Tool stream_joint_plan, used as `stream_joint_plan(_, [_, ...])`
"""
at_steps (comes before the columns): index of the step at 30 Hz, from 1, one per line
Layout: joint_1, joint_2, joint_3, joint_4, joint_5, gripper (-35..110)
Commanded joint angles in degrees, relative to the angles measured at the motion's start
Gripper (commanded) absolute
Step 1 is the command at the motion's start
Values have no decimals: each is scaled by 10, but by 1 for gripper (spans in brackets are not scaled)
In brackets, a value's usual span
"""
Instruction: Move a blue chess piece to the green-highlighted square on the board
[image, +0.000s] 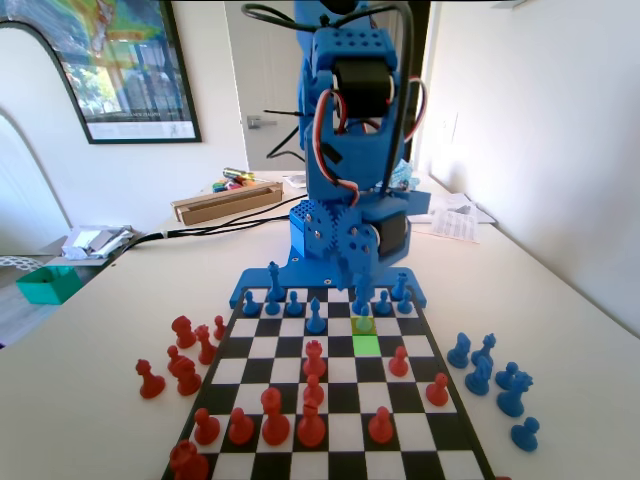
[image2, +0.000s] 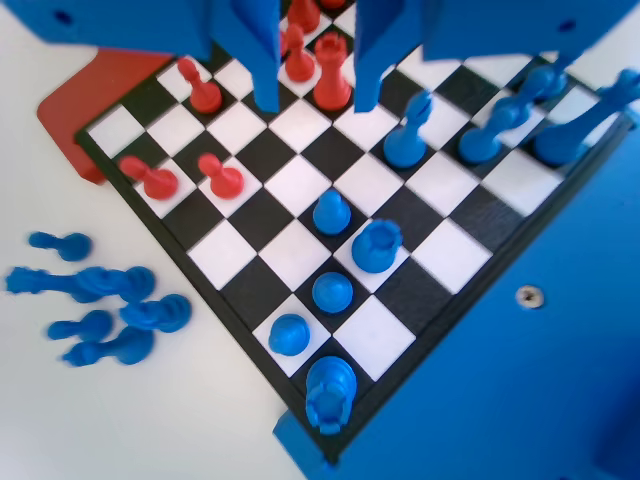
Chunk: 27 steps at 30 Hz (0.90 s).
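The blue chess piece (image2: 331, 210) is a small round-headed pawn on a black square of the board (image2: 300, 252). In the wrist view it lies below and a little right of the gap between my jaws. My gripper (image2: 317, 105) is open above the board and holds nothing; a red rook shows far off through the gap. In the fixed view my gripper (image: 360, 292) hangs low at the board's (image: 330, 420) far end, over the pawn (image: 362, 317). The pawn stands on a dull yellow-olive square. The green-highlighted square (image: 366, 345) is bare, one square nearer the camera.
A blue crowned piece (image2: 377, 245), two more blue pawns (image2: 332, 292) and a corner rook (image2: 330, 390) stand close by the pawn. Red pieces (image: 313, 357) fill the board's middle and near rows. Loose blue pieces (image: 490, 375) lie off the board's right, red ones (image: 180, 360) off its left.
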Motion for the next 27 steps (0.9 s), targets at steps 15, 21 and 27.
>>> stream_joint_plan(15, [-29,-55,33,-81,17,13])
stream_joint_plan(21, [-46,-71,41,-97,30,13])
stream_joint_plan(27, [-54,-72,58,-115,36,13])
